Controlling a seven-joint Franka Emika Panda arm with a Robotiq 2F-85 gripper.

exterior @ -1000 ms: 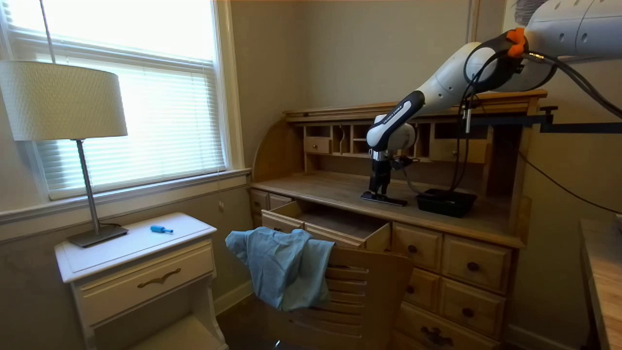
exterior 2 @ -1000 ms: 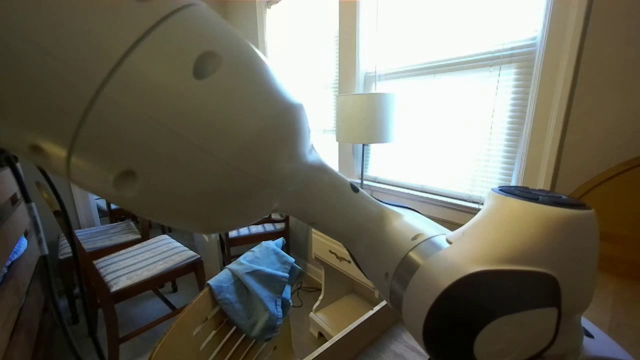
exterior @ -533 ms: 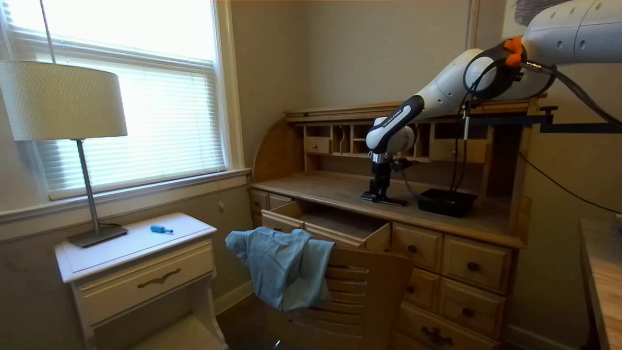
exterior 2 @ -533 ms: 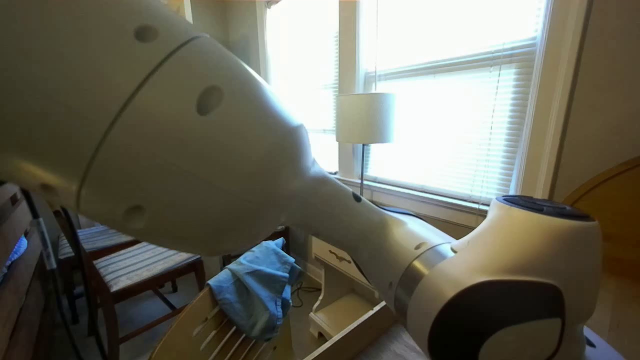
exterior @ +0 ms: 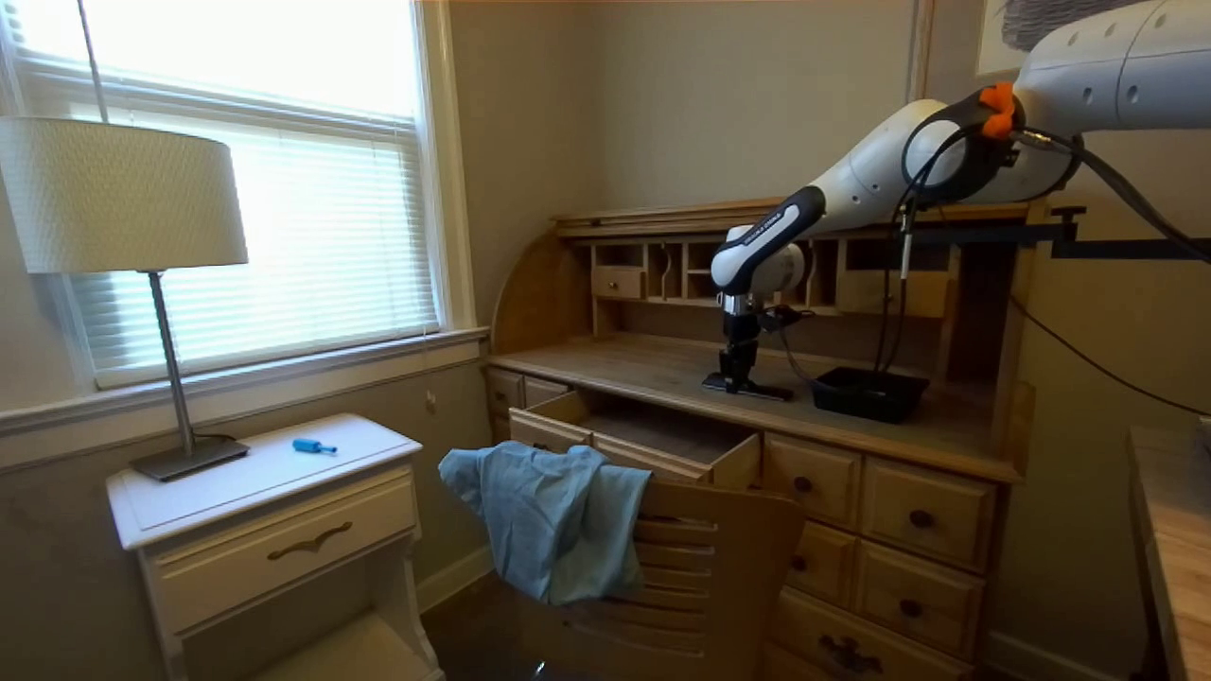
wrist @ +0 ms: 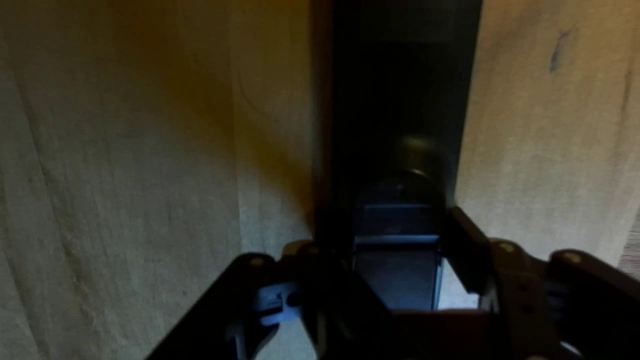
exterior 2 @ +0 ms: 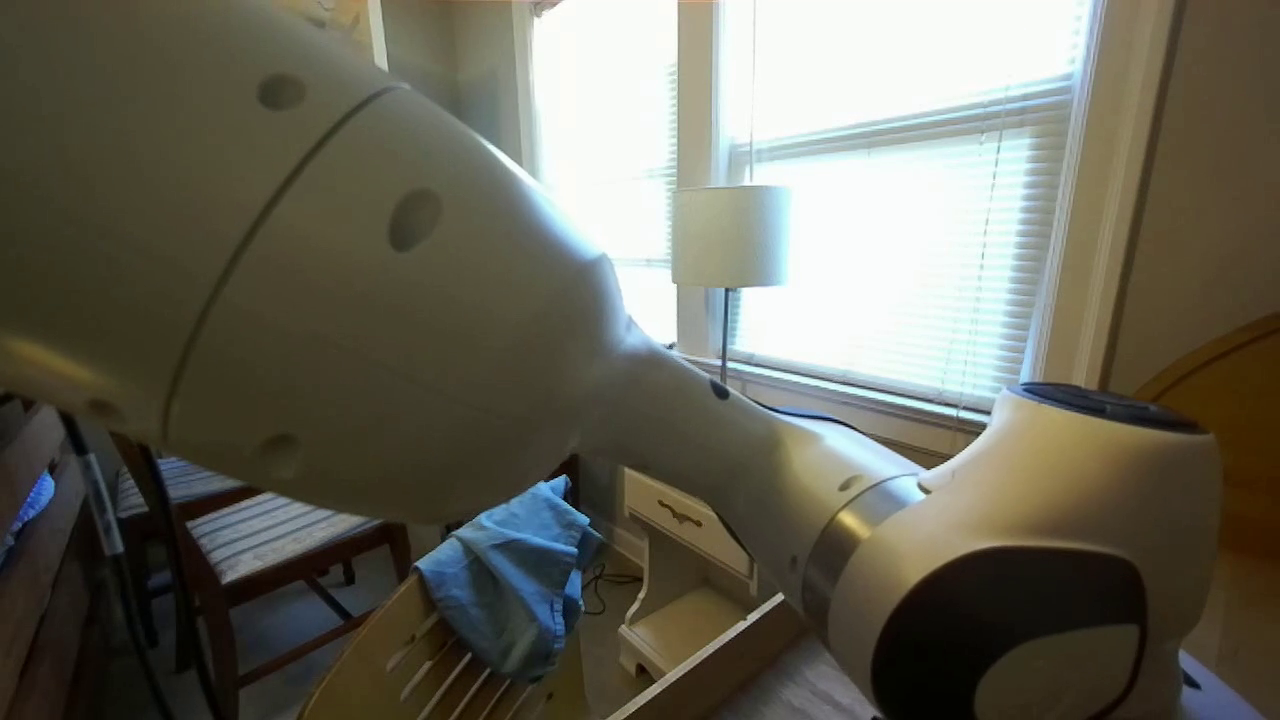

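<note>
In an exterior view, a blue cloth (exterior: 558, 520) draped a chair (exterior: 743, 549), lower centre, before a pulled-out drawer (exterior: 743, 463). Beyond, right of centre, a flat black object (exterior: 764, 390) lay on the surface (exterior: 624, 353), left of a black tray (exterior: 861, 405). Low in the wrist view, fingers (wrist: 467, 252) flanked the object; whether they gripped it, I couldn't tell.

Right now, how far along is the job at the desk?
Looks done: the gripper is in place at the long black object on the rolltop desk.
In hand: the fingers straddle the object; whether they grip it, I can't tell.
Left, probably: lifting it, since it lies flat on the rolltop desk.
</note>
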